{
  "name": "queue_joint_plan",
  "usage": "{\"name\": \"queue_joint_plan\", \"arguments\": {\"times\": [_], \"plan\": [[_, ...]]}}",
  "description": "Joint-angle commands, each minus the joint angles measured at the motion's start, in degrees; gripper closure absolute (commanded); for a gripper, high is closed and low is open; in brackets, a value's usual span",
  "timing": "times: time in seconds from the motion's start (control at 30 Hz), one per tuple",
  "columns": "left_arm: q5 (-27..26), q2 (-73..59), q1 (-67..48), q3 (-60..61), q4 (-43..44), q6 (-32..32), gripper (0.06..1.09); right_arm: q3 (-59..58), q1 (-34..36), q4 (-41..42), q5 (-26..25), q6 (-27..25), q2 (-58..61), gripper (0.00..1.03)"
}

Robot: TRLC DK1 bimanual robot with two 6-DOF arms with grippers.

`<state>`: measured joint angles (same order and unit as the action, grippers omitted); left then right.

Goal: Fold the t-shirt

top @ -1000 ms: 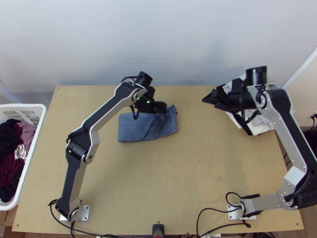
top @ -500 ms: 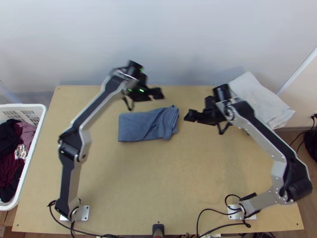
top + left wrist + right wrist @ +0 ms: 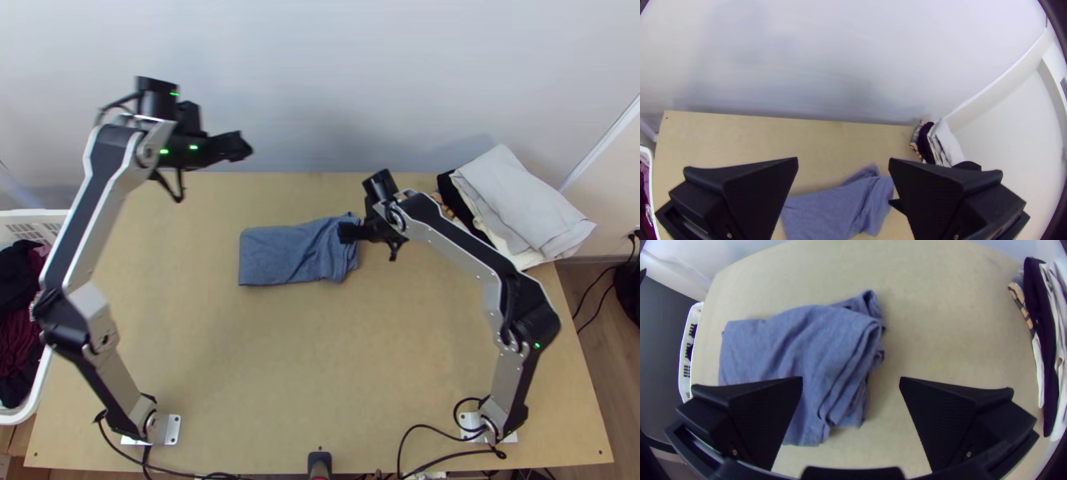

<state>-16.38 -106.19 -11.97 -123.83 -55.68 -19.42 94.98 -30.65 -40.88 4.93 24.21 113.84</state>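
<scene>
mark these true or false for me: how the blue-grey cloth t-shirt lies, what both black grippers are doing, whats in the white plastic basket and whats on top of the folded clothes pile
1. The blue-grey cloth t-shirt lies in a rough rectangle on the light wooden table. True.
2. The black right gripper is clamped on the t-shirt. False: its fingers stand wide apart, with no cloth gripped.
3. A light grey folded cloth tops the clothes pile. True.
4. The black left gripper is shut. False: it is open.
5. The white plastic basket is empty. False: it holds dark and maroon clothes.
</scene>
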Motion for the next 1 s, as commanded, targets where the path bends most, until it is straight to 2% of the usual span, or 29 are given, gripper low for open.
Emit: {"name": "queue_joint_plan", "arguments": {"times": [0.0,0.27,0.6,0.77,0.97], "plan": [[0.4,2.9,2.6,4.2,-0.9,1.2,0.10,4.9,-1.1,0.2,-1.1,1.4,3.9,0.04],[0.4,7.0,6.3,8.6,-1.2,1.8,0.10,9.1,-1.4,0.0,-1.0,2.3,9.9,0.04],[0.5,9.7,8.7,10.7,-2.3,2.4,0.10,8.7,2.7,-2.3,-0.1,4.6,11.0,0.04],[0.8,9.7,8.6,10.2,-2.7,2.4,0.10,8.5,4.3,-3.2,7.9,5.1,12.3,0.04],[2.0,9.7,8.2,8.3,-4.3,2.4,0.10,8.6,6.6,-3.6,20.5,5.0,15.4,0.04]]}}
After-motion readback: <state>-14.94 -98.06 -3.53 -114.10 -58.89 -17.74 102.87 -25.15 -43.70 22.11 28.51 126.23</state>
